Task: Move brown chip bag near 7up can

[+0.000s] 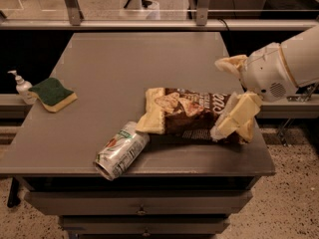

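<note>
One splayed end effector (225, 97) (at crinkly bag (187, 116))

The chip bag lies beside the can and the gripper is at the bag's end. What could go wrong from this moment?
1. The gripper is open at the right end of the brown chip bag, and its lower finger overlaps that end; pulling away could drag the bag from the 7up can.
2. The can lies on its side close to the front edge of the table; a nudge through the bag might roll it off.
</note>
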`<state>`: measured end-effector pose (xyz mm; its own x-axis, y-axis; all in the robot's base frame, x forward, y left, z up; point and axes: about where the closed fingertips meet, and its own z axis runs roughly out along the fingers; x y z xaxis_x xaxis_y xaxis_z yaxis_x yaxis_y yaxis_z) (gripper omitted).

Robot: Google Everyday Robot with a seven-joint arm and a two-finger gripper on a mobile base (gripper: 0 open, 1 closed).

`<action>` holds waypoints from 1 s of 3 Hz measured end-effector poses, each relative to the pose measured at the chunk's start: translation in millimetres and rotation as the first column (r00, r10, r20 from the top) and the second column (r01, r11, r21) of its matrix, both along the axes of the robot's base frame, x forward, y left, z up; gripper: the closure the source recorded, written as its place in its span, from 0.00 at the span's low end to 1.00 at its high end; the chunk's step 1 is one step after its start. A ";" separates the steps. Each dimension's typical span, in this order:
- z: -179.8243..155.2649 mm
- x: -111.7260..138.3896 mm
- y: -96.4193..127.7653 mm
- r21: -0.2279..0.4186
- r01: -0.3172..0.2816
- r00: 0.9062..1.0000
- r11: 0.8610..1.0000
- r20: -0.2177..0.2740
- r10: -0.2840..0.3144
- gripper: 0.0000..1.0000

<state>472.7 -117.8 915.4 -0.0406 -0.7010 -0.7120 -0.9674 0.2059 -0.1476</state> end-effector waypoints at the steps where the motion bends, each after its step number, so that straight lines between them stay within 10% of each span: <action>1: -0.5 19.4 -26.7 0.056 0.032 0.999 0.998 0.022 -0.033 0.00; 3: 54.6 85.8 -115.5 0.180 0.141 0.962 0.973 0.205 -0.178 0.00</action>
